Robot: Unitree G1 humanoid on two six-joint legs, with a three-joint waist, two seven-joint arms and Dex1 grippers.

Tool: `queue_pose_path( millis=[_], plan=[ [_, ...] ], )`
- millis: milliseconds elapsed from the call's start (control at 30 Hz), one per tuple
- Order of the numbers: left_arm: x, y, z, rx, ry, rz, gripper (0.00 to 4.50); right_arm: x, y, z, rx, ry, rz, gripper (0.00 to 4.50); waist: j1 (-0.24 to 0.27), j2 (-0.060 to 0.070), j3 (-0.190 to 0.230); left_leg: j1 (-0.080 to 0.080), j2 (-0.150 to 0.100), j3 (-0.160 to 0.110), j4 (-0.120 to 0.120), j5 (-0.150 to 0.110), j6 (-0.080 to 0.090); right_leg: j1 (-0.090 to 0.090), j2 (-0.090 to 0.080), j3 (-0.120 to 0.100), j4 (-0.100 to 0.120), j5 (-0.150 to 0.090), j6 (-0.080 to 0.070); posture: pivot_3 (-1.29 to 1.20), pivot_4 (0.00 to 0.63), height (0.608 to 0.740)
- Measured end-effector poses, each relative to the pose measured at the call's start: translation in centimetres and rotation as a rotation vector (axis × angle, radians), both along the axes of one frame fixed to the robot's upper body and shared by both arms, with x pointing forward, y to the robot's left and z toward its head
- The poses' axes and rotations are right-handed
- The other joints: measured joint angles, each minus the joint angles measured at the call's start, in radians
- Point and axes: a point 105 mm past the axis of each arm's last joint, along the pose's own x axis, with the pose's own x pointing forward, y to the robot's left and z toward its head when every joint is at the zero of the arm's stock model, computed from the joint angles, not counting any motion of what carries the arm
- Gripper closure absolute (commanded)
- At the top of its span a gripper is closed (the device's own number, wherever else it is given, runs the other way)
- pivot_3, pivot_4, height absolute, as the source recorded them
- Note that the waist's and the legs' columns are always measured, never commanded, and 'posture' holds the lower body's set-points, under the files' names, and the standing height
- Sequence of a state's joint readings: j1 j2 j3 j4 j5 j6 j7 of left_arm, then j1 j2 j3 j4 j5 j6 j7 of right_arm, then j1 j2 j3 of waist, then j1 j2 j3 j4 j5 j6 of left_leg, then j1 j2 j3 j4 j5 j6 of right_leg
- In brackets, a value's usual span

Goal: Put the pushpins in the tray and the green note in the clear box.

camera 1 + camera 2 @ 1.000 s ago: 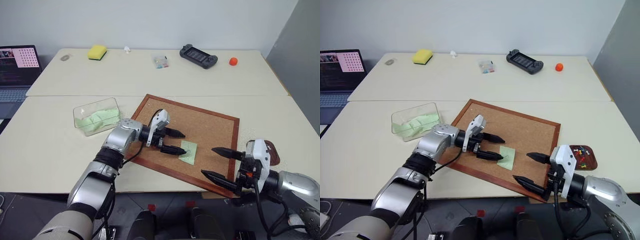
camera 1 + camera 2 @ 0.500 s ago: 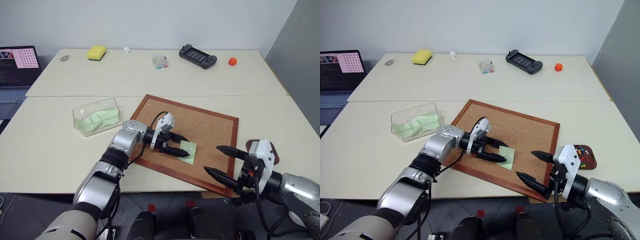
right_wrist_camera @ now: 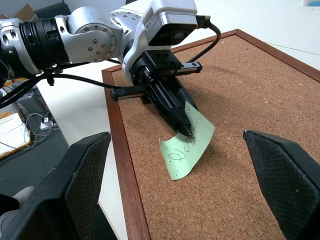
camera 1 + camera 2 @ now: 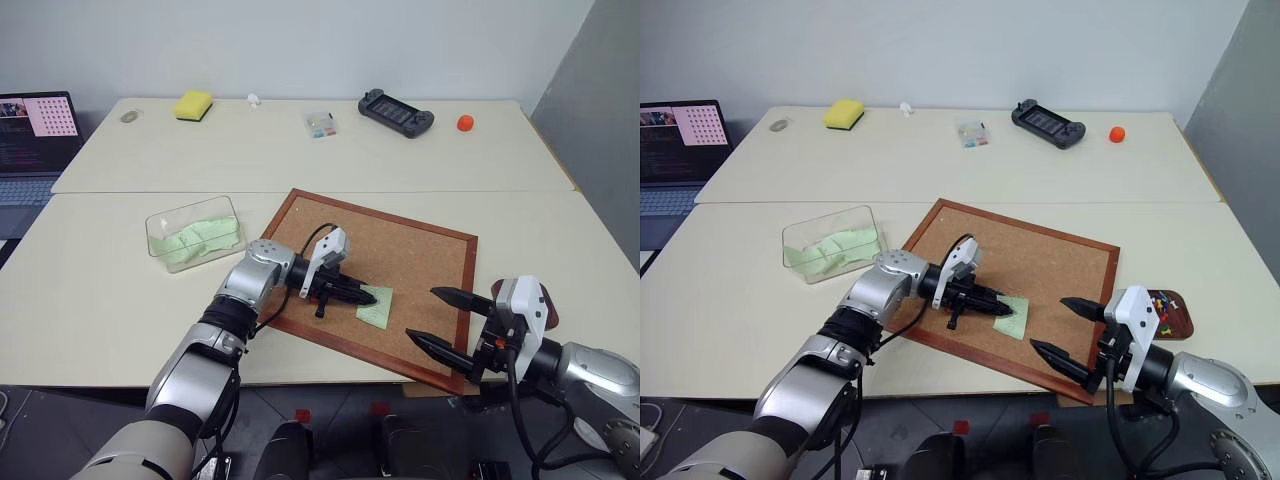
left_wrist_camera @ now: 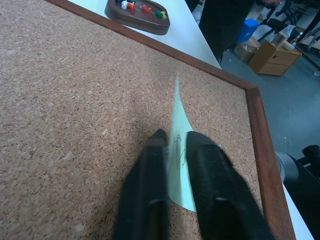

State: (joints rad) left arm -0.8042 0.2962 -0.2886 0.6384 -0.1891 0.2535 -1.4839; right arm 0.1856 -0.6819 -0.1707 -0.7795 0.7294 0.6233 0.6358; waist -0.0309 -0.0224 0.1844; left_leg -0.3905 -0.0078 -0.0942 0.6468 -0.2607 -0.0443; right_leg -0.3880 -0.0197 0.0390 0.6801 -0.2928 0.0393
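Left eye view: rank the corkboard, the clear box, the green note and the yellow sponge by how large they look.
1. corkboard
2. clear box
3. green note
4. yellow sponge

The note and sponge look close in size, and the sponge sits farther from the camera, so their order is unsure.

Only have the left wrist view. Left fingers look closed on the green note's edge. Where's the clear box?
Observer: The clear box sits on the table off the corkboard's left side, with green paper inside.
Operator: Right arm?
Observer: The right fingers are open, over the corkboard's near right corner, beside the tray.
Operator: Note lifted?
Observer: The left fingers pinch the green note; the pinched edge is raised.
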Motion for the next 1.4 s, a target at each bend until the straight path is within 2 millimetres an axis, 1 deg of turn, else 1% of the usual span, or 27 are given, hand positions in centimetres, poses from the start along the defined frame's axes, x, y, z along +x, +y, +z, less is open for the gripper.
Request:
queue_pose_path(
  millis=[200, 300, 500, 600, 633, 733, 800, 867, 933, 1033, 1133, 1267, 1400],
  plan=[
    [-0.1, -0.2, -0.2, -0.002, 0.026, 0.013, 4.45, -0.1, 0.2, -0.1, 0.007, 0.005, 0.006, 0.00, 0.000, 0.000, 0.000, 0.000, 0.000, 0.000, 0.000, 0.000, 0.000, 0.000, 0.000, 0.000, 0.000, 0.000, 0.000, 0.00, 0.150, 0.740],
    [-0.2, -0.1, 0.2, -0.003, 0.071, 0.023, 4.45, -0.1, 0.4, -0.2, 0.013, 0.008, 0.014, 0.00, -0.001, 0.000, 0.000, 0.000, 0.000, 0.000, 0.000, 0.000, 0.000, 0.000, 0.000, 0.000, 0.000, 0.000, 0.000, 0.00, 0.150, 0.740],
    [-0.3, 1.4, 3.2, -0.075, 0.151, 0.074, 4.45, 0.4, 0.5, -0.4, 0.022, 0.018, 0.030, 0.00, -0.002, 0.000, 0.000, 0.001, 0.001, -0.001, 0.000, 0.000, 0.000, 0.000, 0.000, 0.000, 0.001, 0.000, 0.000, 0.00, 0.150, 0.740],
    [-0.4, 1.9, 5.0, -0.114, 0.140, 0.094, 4.45, 0.6, 0.7, -0.4, 0.027, 0.015, 0.050, 0.00, -0.001, 0.000, 0.000, 0.000, 0.002, -0.002, 0.000, 0.000, 0.000, 0.000, 0.000, 0.000, 0.001, 0.000, 0.000, 0.00, 0.150, 0.740],
    [-0.5, 2.2, 5.6, -0.131, 0.131, 0.112, 4.45, 0.6, 0.8, -0.4, 0.028, 0.012, 0.058, 0.00, 0.000, 0.001, 0.000, 0.001, 0.002, -0.002, 0.000, 0.000, 0.000, 0.000, -0.001, 0.000, 0.001, 0.000, 0.000, 0.00, 0.150, 0.740],
    [-0.3, 3.7, 6.6, -0.169, 0.100, 0.227, 4.45, 0.8, 1.2, -0.1, 0.037, 0.003, 0.083, 0.00, -0.004, 0.001, 0.000, 0.001, 0.002, -0.005, 0.000, 0.000, 0.000, 0.000, -0.001, 0.001, 0.001, 0.000, 0.000, 0.00, 0.150, 0.740],
    [-0.1, 5.1, 7.4, -0.192, 0.061, 0.330, 4.45, 1.2, 1.6, 0.3, 0.049, -0.016, 0.103, 0.00, -0.006, 0.001, 0.000, 0.002, 0.003, -0.005, 0.000, 0.000, 0.000, 0.000, -0.001, 0.002, 0.001, 0.000, 0.000, 0.00, 0.150, 0.740],
    [0.2, 7.0, 8.3, -0.210, 0.001, 0.463, 4.45, 1.4, 2.4, 0.8, 0.062, -0.035, 0.141, 0.00, -0.005, 0.001, 0.000, 0.003, 0.003, -0.005, 0.000, 0.000, 0.000, 0.000, -0.001, 0.001, 0.001, 0.000, 0.000, 0.00, 0.150, 0.740],
    [0.6, 8.7, 8.7, -0.214, -0.065, 0.608, 4.45, 1.9, 3.2, 1.3, 0.088, -0.050, 0.171, 0.00, -0.002, 0.001, 0.000, 0.004, 0.003, -0.005, 0.000, 0.000, 0.000, 0.001, -0.001, 0.002, 0.001, 0.000, 0.000, 0.00, 0.150, 0.740],
    [1.3, 12.2, 8.8, -0.210, -0.148, 0.872, 4.45, 2.7, 4.6, 2.3, 0.123, -0.080, 0.230, 0.00, -0.001, 0.001, 0.000, 0.005, 0.002, -0.004, 0.000, 0.000, 0.000, 0.001, -0.002, 0.002, 0.001, 0.000, 0.000, 0.00, 0.150, 0.740],
    [1.5, 15.6, 9.2, -0.207, -0.222, 1.099, 4.45, 3.6, 5.9, 3.2, 0.139, -0.111, 0.280, 0.00, 0.001, 0.001, 0.000, 0.005, 0.002, -0.005, 0.000, 0.000, 0.000, 0.001, -0.002, 0.002, 0.001, 0.000, 0.000, 0.00, 0.150, 0.740],
    [1.9, 20.4, 9.1, -0.158, -0.325, 1.405, 4.45, 4.2, 7.3, 3.6, 0.153, -0.130, 0.341, 0.00, 0.005, 0.000, 0.000, 0.004, 0.002, -0.005, 0.000, 0.000, 0.000, 0.001, -0.003, 0.001, 0.001, 0.000, 0.000, 0.00, 0.150, 0.740],
    [2.0, 23.1, 8.4, -0.128, -0.391, 1.617, 4.45, 4.3, 8.0, 3.6, 0.165, -0.123, 0.375, 0.00, 0.007, 0.000, -0.001, 0.004, 0.001, -0.005, 0.000, 0.000, 0.000, 0.001, -0.004, 0.001, 0.000, 0.001, 0.000, 0.00, 0.150, 0.740]
  ],
)
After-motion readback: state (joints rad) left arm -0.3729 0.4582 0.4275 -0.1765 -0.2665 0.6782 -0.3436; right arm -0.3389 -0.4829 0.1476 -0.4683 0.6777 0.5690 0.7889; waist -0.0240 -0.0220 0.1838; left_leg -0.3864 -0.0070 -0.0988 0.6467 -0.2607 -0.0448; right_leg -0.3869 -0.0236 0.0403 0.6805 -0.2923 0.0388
